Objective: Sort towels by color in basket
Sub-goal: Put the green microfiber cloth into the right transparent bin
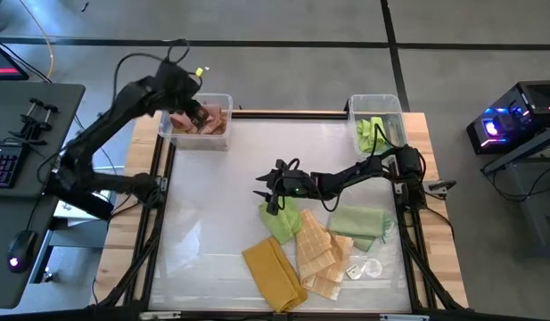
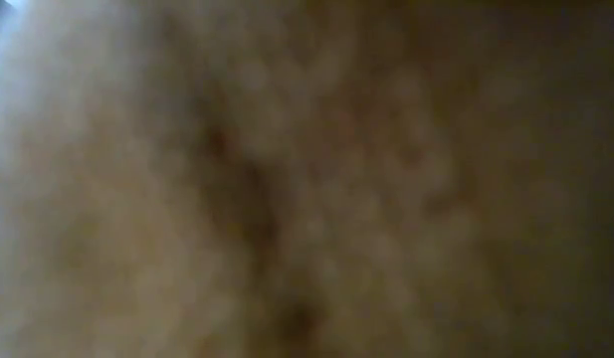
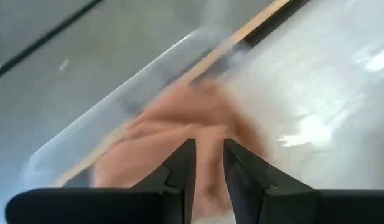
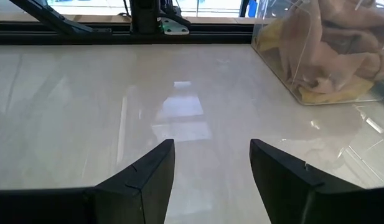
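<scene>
My left gripper [image 1: 194,112] hangs over the clear left bin [image 1: 223,98] at the table's far left corner, nearly shut above a salmon pink towel [image 3: 179,118]. My right gripper [image 1: 273,194] is open at mid-table, just on the far side of a light green towel [image 1: 282,223]; only bare table shows between its fingers [image 4: 210,168]. Near the front edge lie a mustard yellow towel [image 1: 273,273], a pale orange checked towel [image 1: 317,257] and a sage green towel [image 1: 359,223]. The clear right bin [image 1: 389,105] holds a light green towel [image 1: 371,134]. My left gripper holds nothing between its two fingers [image 3: 182,165], coming from above and pointing down into the left bin. The cloth bunches below the fingertips [image 3: 207,134], and is blurred. It lies in the bin.
The left bin [image 4: 316,93] also shows some yellow cloth at its bottom beside the pink. A small clear plastic piece [image 1: 365,267] lies near the sage towel. A dark frame [image 1: 283,114] rims the table. The low view is blocked by something tan and blurred.
</scene>
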Robot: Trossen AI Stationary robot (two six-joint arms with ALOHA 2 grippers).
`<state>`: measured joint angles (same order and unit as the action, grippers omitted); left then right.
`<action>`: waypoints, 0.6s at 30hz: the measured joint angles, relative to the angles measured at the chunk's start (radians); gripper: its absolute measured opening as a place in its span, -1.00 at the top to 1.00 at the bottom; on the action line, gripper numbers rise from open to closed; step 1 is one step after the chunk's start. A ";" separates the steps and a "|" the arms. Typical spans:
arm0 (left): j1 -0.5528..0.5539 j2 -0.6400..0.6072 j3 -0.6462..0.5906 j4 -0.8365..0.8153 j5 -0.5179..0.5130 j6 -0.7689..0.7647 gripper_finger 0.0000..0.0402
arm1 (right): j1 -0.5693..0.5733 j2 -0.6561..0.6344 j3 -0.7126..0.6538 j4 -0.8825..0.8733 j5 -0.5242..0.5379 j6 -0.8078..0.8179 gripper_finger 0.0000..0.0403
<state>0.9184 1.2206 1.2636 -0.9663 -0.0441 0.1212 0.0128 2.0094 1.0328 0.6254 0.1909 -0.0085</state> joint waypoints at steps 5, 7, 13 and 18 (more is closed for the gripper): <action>-0.167 -0.200 -0.176 0.235 0.147 -0.012 0.67 | 0.011 -0.021 0.000 -0.027 0.008 -0.050 -0.01; -0.248 -0.277 -0.280 0.371 0.179 -0.034 0.68 | 0.015 -0.060 0.000 -0.076 0.013 -0.051 -0.01; -0.485 -0.437 -0.595 0.800 0.195 -0.040 0.68 | 0.029 -0.230 0.000 -0.385 -0.005 -0.046 -0.01; -0.656 -0.467 -0.762 1.045 0.190 -0.039 0.68 | 0.082 -0.318 0.000 -0.616 -0.154 0.063 -0.01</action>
<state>0.2626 0.7534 0.5012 0.0784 0.1458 0.0820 0.0944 1.6918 1.0330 0.0093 0.0372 0.0542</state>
